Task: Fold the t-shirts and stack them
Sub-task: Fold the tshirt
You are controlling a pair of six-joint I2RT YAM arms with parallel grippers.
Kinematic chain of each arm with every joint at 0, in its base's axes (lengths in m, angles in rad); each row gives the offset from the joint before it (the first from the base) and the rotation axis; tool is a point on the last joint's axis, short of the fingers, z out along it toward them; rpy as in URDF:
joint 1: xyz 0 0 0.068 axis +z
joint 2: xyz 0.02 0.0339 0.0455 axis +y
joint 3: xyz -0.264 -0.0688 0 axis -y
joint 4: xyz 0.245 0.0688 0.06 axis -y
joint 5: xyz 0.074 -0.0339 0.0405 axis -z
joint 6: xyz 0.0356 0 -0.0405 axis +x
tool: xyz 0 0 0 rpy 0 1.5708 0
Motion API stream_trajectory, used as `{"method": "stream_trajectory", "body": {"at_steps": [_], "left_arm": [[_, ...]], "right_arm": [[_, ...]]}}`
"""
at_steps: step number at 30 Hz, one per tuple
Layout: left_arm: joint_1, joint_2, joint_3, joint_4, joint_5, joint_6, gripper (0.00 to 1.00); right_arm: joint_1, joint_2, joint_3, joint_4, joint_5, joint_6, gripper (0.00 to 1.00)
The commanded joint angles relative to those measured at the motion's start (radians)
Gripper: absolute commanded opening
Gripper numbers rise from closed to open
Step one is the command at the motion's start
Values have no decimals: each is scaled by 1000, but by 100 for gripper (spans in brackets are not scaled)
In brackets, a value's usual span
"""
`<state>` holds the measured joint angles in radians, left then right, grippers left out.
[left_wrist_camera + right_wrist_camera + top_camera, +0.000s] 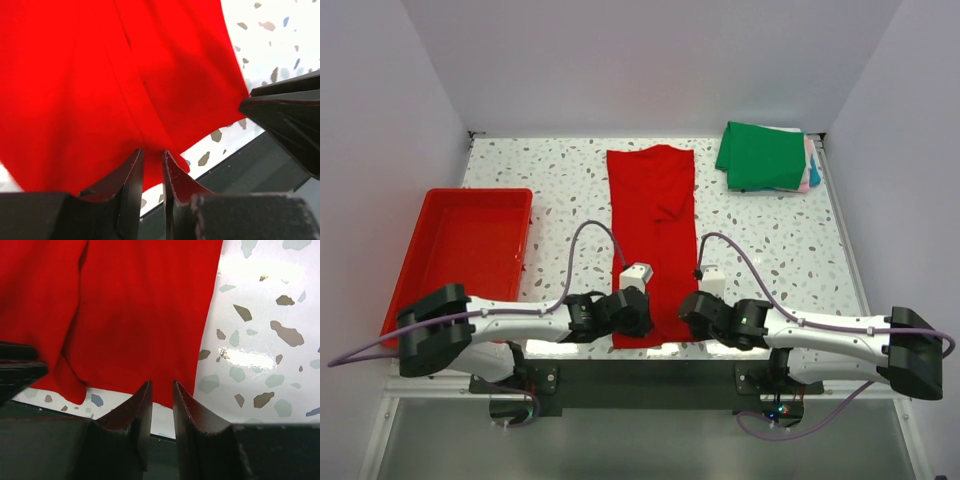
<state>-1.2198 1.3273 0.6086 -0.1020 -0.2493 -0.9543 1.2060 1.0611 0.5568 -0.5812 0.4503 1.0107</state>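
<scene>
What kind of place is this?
Probably a robot laboratory: a speckled table boxed in by white walls, a left arm and right arm mounted at its edge, a red t-shirt spread out.

This is a robotics lab test cell rather than a home or a shop. A left arm (520, 320) and a right arm (830, 332) are bolted to a black mounting bar (650, 376) at the table's near edge, with purple cables (588, 232) looping along them. Plain white panels (650, 60) wall in the speckled, terrazzo-patterned tabletop (570, 190) on three sides. On it lie a red t-shirt (653, 230), a stack of folded t-shirts (762, 156) and a red plastic tray (480, 192).
</scene>
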Motion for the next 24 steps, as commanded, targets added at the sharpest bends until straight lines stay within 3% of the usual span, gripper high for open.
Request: {"method": "stream_trajectory", "body": {"at_steps": [1,9,11,16,24], "left_arm": [[-4,75,25,148,70,51,25],[-14,158,-1,202,130,45,27],[-14,113,-13,183,108,42,34],[-14,-60,-21,58,24,17,41],[-14,-318,-133,-208,-133,-188,55]], "right_arm": [[4,-16,19,47,39,23,26],[4,-35,-12,-6,74,74,28],[4,-36,-23,-28,76,94,33],[4,-94,-55,-83,103,144,47],[3,-187,-104,-115,87,206,52]]}}
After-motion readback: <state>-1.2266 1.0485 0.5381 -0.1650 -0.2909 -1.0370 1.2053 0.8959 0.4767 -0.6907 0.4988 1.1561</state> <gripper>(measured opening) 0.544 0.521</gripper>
